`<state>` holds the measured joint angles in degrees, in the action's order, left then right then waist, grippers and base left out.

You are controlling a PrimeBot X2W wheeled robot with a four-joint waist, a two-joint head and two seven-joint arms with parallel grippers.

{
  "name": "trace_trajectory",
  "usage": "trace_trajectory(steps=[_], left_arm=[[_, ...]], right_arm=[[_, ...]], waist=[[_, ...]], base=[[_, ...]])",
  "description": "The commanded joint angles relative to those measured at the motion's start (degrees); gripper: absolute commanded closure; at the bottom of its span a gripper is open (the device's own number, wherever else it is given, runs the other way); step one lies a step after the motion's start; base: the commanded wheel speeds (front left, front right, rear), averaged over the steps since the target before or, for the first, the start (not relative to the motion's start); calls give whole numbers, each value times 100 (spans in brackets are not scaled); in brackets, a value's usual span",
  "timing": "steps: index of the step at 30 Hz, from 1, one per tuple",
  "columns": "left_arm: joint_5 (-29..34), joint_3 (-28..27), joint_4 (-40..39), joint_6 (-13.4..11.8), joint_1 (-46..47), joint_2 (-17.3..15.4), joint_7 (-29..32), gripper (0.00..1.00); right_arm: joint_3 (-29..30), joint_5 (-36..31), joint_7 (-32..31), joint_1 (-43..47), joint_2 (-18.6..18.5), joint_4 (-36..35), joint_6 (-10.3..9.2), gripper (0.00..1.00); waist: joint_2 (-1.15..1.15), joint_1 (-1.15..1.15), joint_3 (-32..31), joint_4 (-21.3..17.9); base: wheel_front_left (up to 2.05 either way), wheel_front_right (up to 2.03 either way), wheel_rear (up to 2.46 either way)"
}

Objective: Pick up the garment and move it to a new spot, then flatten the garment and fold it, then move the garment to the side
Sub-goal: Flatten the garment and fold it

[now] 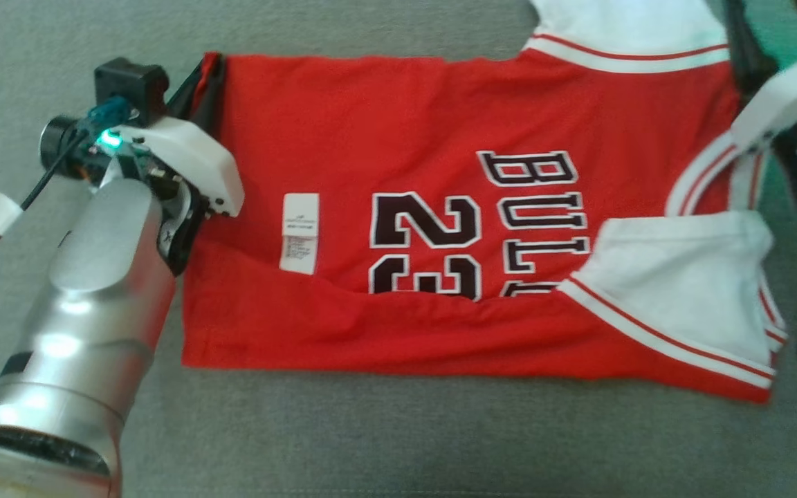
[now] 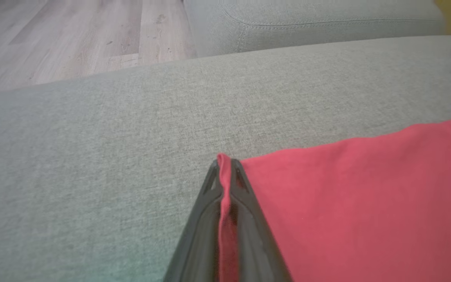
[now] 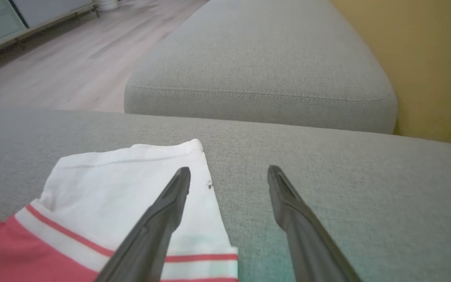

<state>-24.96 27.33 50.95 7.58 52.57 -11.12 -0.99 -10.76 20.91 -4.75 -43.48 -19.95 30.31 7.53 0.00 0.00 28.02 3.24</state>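
The left gripper [image 2: 225,163] is pinched tight on the far hem corner of the bright red mesh sports garment [image 1: 398,117], with a ridge of red cloth squeezed between its two long dark fingers [image 2: 244,197]. From that grip the garment runs away to the robot's right. Its long axis lies side to side across the head view, hem at the left arm and white shoulders at the right arm.

The right gripper [image 3: 229,172] stands wide with nothing in it, at the far shoulder. One finger is over the white shoulder panel [image 3: 131,180] with its red-and-white striped trim, the other over bare cushion. Each arm thus has its own end. The coming fold probably depends on both far corners being drawn toward the robot together, and the right corner is not yet gripped.

The near edge is already turned over, covering the lower part of the black lettering [image 1: 481,221] beside a small white label [image 1: 299,233]. The garment lies flat on a grey woven cushion [image 1: 371,436]. A second grey cushion [image 3: 257,58], wooden floor [image 2: 73,39] and a yellow wall [image 3: 437,58] lie beyond, and none of them looks likely to obstruct the move.
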Motion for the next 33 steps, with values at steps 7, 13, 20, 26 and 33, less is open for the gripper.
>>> trace_trajectory(steps=[7, 13, 20, 26, 33], left_arm=[[-117, 334, -341, -10, 440, 7, -468, 100], [-125, 672, -397, -9, 593, 306, -851, 100], [-306, 968, -265, -9, 644, 435, -1060, 100], [-448, 981, -100, -50, 709, 358, -1267, 100], [-133, 561, -691, -510, 730, 171, -1396, 100]], right_arm=[[-255, -277, -578, -945, -382, 653, -4, 0], [-607, -379, -778, -1381, -708, 1137, -4, 0], [-763, -387, -910, -1535, -749, 1719, -4, 0], [-764, -275, -446, -1699, -833, 1885, -4, 100], [-296, -577, 1205, -2115, -616, 1906, -4, 100]], waist=[[0, 0, 237, 690], [0, 0, 375, 1144], [0, 0, 388, 1331], [0, 0, 292, 1301], [0, 0, 45, 1128]], base=[[0, 0, 0], [0, 0, 0], [0, 0, 0], [0, 0, 0], [0, 0, 0]])
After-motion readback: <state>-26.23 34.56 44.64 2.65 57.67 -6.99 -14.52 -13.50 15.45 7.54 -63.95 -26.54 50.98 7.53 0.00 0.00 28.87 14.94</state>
